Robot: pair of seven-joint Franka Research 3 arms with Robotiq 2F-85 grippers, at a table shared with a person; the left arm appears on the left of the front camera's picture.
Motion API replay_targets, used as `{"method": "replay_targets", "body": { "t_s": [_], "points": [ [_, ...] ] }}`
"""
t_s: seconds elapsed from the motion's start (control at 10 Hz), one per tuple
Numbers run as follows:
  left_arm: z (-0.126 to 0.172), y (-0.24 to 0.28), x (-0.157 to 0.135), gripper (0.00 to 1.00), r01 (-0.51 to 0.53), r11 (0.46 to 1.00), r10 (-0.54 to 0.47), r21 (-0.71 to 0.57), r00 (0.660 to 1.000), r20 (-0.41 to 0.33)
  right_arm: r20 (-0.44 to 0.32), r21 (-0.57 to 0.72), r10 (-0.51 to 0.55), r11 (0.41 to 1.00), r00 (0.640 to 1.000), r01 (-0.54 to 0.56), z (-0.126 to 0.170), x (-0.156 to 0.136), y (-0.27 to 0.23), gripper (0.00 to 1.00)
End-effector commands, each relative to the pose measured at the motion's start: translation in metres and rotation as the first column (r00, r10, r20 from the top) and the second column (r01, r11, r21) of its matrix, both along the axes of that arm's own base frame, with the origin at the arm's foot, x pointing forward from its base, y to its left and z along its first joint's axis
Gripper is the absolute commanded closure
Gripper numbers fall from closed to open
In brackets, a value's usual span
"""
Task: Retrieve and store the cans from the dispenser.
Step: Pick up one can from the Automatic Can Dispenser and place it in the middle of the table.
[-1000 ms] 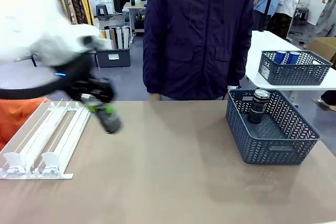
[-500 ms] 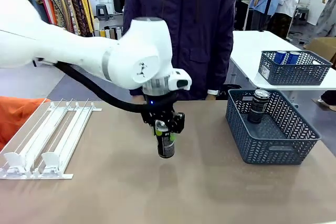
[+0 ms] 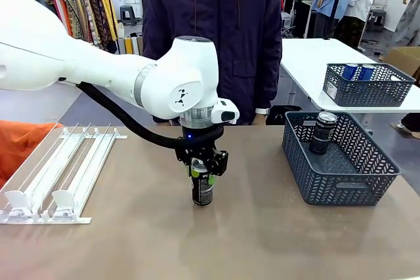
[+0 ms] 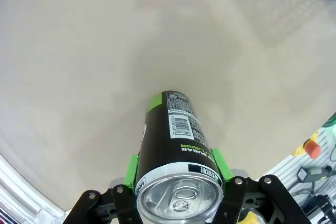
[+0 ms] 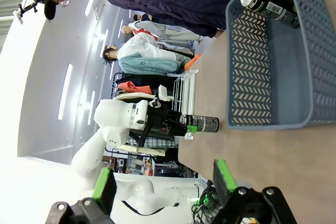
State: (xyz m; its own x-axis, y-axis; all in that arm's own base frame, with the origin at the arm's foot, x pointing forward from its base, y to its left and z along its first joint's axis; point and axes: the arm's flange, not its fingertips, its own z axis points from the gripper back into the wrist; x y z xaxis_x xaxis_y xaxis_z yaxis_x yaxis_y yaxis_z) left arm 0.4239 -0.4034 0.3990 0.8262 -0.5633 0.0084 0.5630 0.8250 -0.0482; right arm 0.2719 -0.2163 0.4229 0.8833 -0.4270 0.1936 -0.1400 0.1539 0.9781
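The left pincer (image 3: 203,170) is clenched on a dark can (image 3: 202,189) with a green band, gripping it just under its silver top. The can stands upright near the middle of the desk (image 3: 216,240); whether its base touches the surface or hangs just above it cannot be told. In the left wrist view the green pads (image 4: 221,162) press against both sides of that can (image 4: 173,145), its pull tab facing the camera and the plain desk surface (image 4: 79,51) behind it.

The right pincer (image 5: 165,182) stands released, its two green-padded fingers well apart with nothing between them.

At the desk's left edge lies the dispenser (image 3: 62,172), its white front stoppers toward the near side and its rail lanes running toward the far edge. No can shows in the lanes.

Toward the right edge of the desk sits a dark grey mesh basket (image 3: 341,185). A second dark can (image 3: 323,132) stands upright inside it, in the far left corner.

A person in a dark jacket (image 3: 213,37) stands at the far edge of the desk, behind the left arm.
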Motion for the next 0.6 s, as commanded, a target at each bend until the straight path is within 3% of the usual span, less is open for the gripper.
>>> {"method": "replay_targets", "body": {
  "t_s": [0.0, 0.1, 0.3, 0.4, 0.5],
  "points": [
    [0.008, 0.003, -0.004, 0.40, -0.033, 0.999, 0.033, 0.009, 0.999, 0.028, 0.027, 0.000, 0.000, 1.000, 1.000, 0.000, 0.002, 0.002, -0.001, 0.00],
    [0.009, 0.003, -0.005, 0.00, -0.033, 0.999, 0.032, 0.011, 0.999, 0.034, 0.027, 0.000, 0.000, 1.000, 1.000, 0.000, 0.002, 0.002, -0.001, 0.00],
    [0.022, 0.008, -0.007, 0.00, -0.038, 0.999, 0.039, -0.007, 0.997, 0.063, 0.027, 0.000, 0.000, 1.000, 1.000, 0.000, 0.002, 0.002, -0.001, 0.00],
    [0.040, 0.018, -0.014, 0.00, -0.029, 0.998, 0.032, -0.062, 0.998, 0.055, 0.027, 0.000, 0.000, 1.000, 1.000, 0.000, 0.002, 0.002, -0.001, 0.00],
    [0.068, 0.035, -0.025, 0.00, -0.028, 0.993, 0.039, -0.115, 0.995, 0.095, 0.027, 0.000, 0.000, 1.000, 1.000, 0.000, 0.002, 0.002, -0.001, 0.00]
  ]
}}
